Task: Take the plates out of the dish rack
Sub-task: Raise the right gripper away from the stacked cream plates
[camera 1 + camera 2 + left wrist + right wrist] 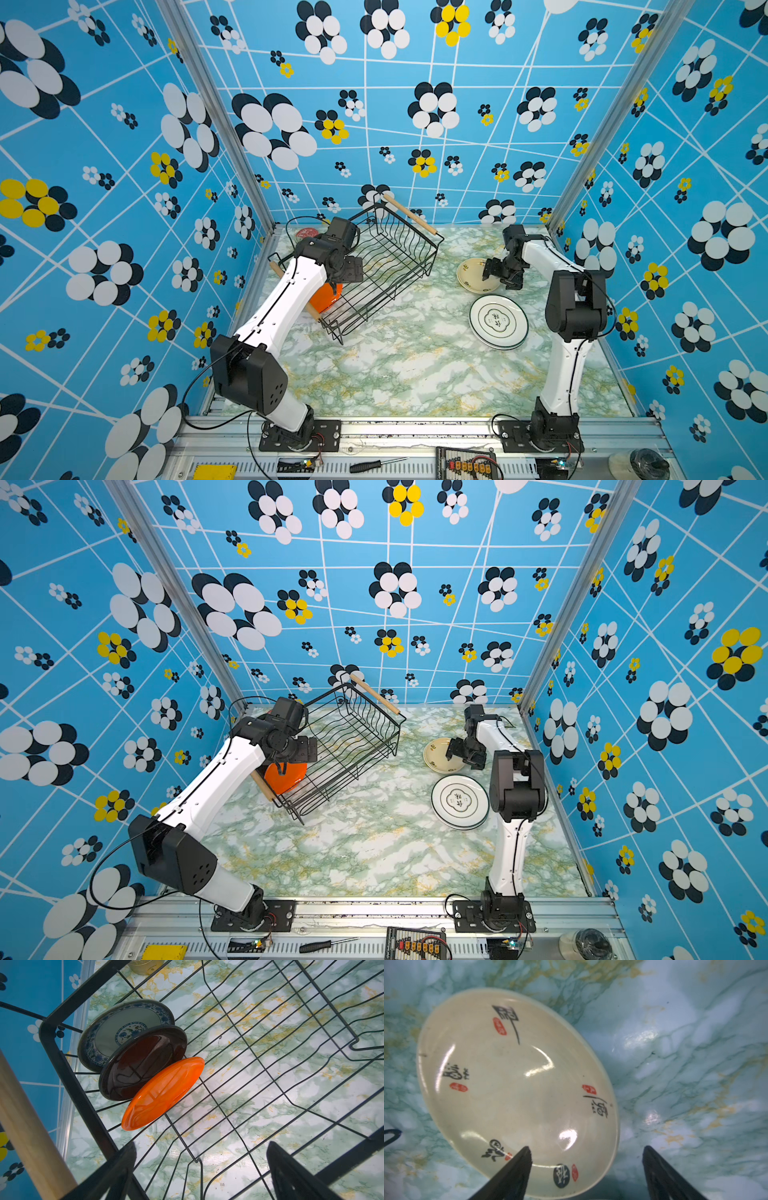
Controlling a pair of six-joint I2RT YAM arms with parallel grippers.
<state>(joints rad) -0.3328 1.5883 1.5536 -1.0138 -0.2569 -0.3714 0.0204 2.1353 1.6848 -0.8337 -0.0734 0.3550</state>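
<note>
The black wire dish rack [386,266] [349,746] stands at the back left of the marble table. Three plates stand on edge in its corner: an orange plate [164,1093] [326,297], a dark plate [143,1061] and a blue-patterned plate [124,1030]. My left gripper [201,1145] [334,286] hangs open above the rack floor, short of the orange plate. A cream plate [512,1084] [471,274] lies on the table. My right gripper [586,1148] [488,270] is open over its near rim, holding nothing. A white plate with a dark ring [498,322] [460,800] lies nearer the front.
A red-lidded tin [306,232] sits behind the rack by the left wall. The rack's wooden handle [31,1126] runs close beside my left gripper. A screwdriver [376,465] lies on the front rail. Patterned walls close in three sides.
</note>
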